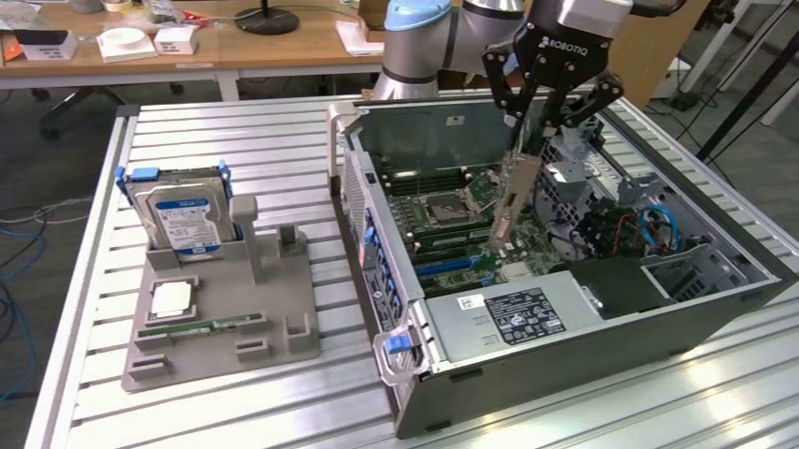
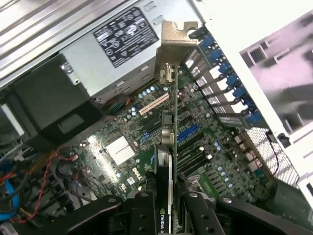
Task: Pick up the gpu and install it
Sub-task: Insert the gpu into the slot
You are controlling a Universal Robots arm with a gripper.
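**A:** Where is the gpu found?

**B:** Inside the open case, above the motherboard. It is hung on edge, slightly slanted, from the gripper. Its lower end is still held well above the board.

**A:** What is noted in the wrist view?

**B:** The gpu is seen edge-on as a thin dark strip. The silvery bracket is carried at the end farthest from the gripper, near the power supply.

**A:** How is the hand set?

**B:** It is closed down on the card. The card is clamped between the two black fingers, one pressed to each face, with no more than the card's thickness left between them.

**A:** What is recorded around it?

**B:** The case is laid on its side on a slatted metal table. On the exterior view's left, well apart from the card, a grey tray is set on the table. A hard drive with a blue-white label is stood upright at the tray's far end. A memory stick is stood on its long edge nearer the front.
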